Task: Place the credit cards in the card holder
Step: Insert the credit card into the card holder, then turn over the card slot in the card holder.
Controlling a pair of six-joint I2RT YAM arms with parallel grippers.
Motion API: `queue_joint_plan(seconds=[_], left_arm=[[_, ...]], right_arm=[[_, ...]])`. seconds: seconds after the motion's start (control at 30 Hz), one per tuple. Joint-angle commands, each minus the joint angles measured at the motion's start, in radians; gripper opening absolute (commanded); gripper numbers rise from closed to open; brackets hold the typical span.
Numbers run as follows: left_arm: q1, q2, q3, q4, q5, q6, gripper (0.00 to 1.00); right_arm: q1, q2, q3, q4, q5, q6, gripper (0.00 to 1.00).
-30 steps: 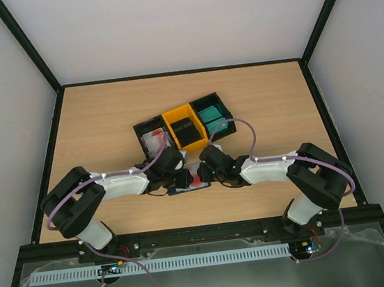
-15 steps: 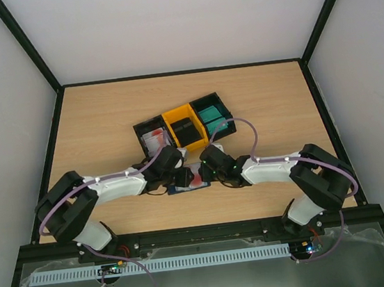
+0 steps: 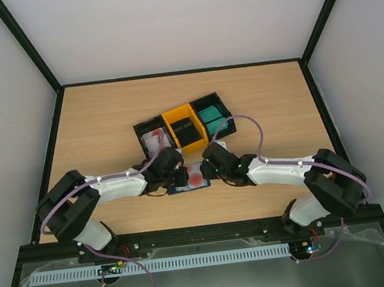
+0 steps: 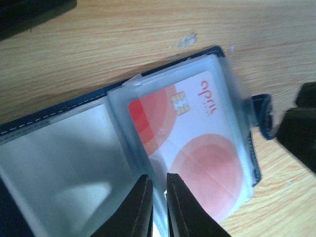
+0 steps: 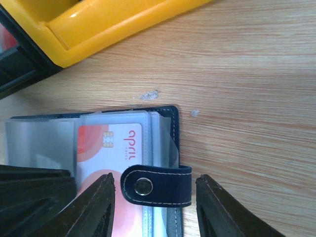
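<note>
The navy card holder [image 3: 189, 180] lies open on the table in front of the bins. A white card with red blotches [image 4: 192, 133] sits inside one of its clear sleeves; it also shows in the right wrist view [image 5: 106, 143]. My left gripper [image 4: 159, 197] is shut on the edge of a clear sleeve beside that card. My right gripper [image 5: 157, 202] is open, its fingers standing either side of the holder's snap tab [image 5: 158, 185], not touching it. In the top view both grippers, left [image 3: 180, 175] and right [image 3: 208, 171], meet over the holder.
Three bins stand just behind the holder: a black one with white-and-red cards [image 3: 152, 138], a yellow one with black cards [image 3: 185, 130], and a black one with teal cards [image 3: 211, 116]. The yellow bin's rim [image 5: 98, 19] is close above my right gripper.
My right arm has stretched outward, and its gripper has risen slightly over the holder. More of the red-blotched card now shows in the holder. My left gripper has barely moved.
</note>
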Motion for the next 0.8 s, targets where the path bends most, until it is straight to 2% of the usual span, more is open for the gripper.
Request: queue_joint_plan(seconds=[0.0, 0.2, 0.4, 0.77], left_arm=[[-0.004, 0.042, 0.004, 0.006, -0.024, -0.010, 0.11], [-0.004, 0.055, -0.026, 0.012, -0.031, -0.011, 0.03], [-0.004, 0.057, -0.047, 0.010, -0.036, -0.016, 0.03], [-0.004, 0.068, -0.049, 0.016, -0.038, -0.019, 0.03]], right_arm=[[0.005, -0.049, 0.022, -0.034, 0.014, -0.012, 0.43], [0.005, -0.070, 0.022, -0.036, -0.033, -0.020, 0.44], [0.005, -0.053, 0.018, -0.011, -0.154, -0.035, 0.43], [0.005, 0.030, 0.014, 0.028, -0.228, -0.029, 0.38]])
